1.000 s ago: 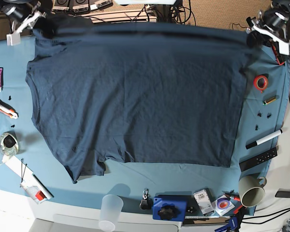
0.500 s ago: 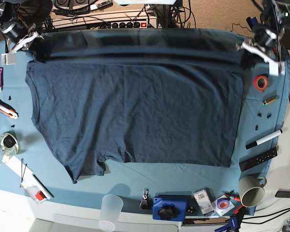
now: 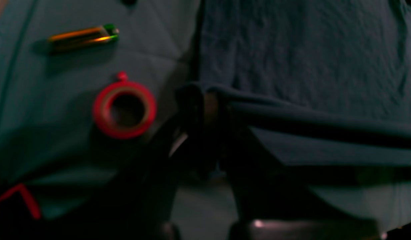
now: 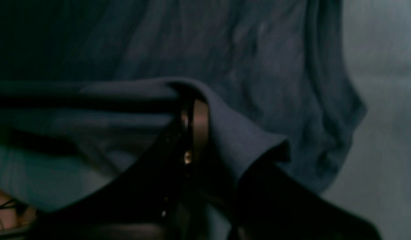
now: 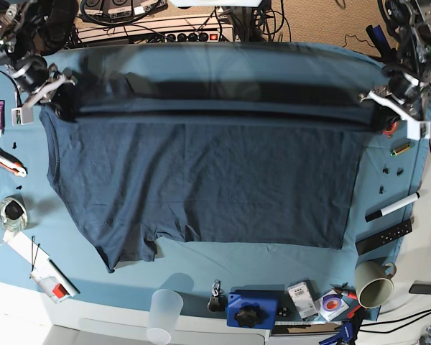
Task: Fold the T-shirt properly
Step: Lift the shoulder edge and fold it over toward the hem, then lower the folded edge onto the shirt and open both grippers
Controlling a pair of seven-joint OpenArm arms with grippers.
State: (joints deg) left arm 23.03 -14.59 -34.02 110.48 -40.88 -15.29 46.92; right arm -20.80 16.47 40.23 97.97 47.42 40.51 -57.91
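The dark navy T-shirt (image 5: 208, 187) lies spread on the teal table cloth (image 5: 201, 269). Its far edge is lifted into a taut band across the back. My left gripper (image 5: 376, 108), on the base view's right, is shut on one end of that band. The left wrist view shows the gripper (image 3: 205, 100) pinching the folded edge of the T-shirt (image 3: 308, 50). My right gripper (image 5: 57, 97), on the base view's left, is shut on the other end. In the right wrist view, cloth of the T-shirt (image 4: 225, 43) drapes over the shut gripper (image 4: 192, 110).
A red tape roll (image 3: 124, 110) and a green-tipped battery (image 3: 83, 35) lie just beside the left gripper. A marker (image 5: 393, 207), black remote (image 5: 383, 237) and mug (image 5: 373, 284) sit right. A plastic cup (image 5: 164, 315) and blue box (image 5: 251, 309) stand at the front, and tools (image 5: 3, 159) lie left.
Both grippers have carried the shirt's far edge toward the near side. The lifted band now hangs over the shirt's body, and bare table cloth shows behind it.
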